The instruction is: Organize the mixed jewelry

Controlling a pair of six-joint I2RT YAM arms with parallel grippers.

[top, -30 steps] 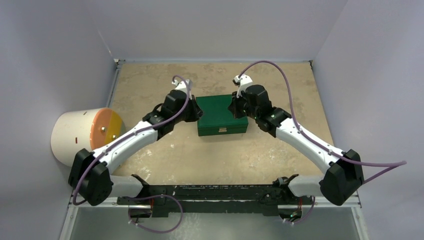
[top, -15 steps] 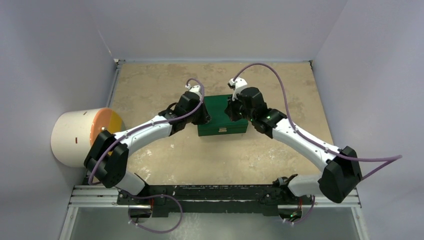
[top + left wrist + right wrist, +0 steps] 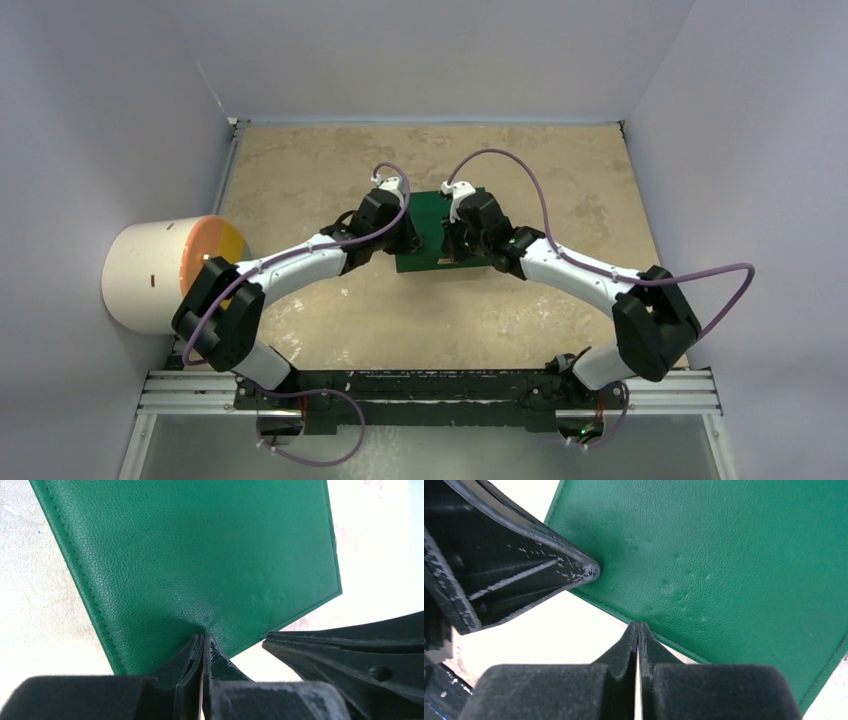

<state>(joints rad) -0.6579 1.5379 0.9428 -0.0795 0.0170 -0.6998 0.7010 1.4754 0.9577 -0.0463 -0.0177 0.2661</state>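
Note:
The green box (image 3: 432,212) lies shut at mid-table, its clasp face (image 3: 446,263) toward the arms. No jewelry shows in any view. My left gripper (image 3: 411,238) is shut and empty. In the left wrist view its tips (image 3: 204,636) press on the textured green lid (image 3: 200,550), near the lid's stitched edge. My right gripper (image 3: 459,238) is shut and empty. In the right wrist view its tips (image 3: 638,625) rest at the edge of the lid (image 3: 724,555). The two grippers sit close together, and each shows in the other's wrist view.
A white cylinder with an orange and yellow end face (image 3: 165,272) lies at the table's left edge. Grey walls close the table on three sides. A black rail (image 3: 430,385) runs along the near edge.
Both grippers have moved down to the box's lid, the right one shifting slightly left. The box has not moved.

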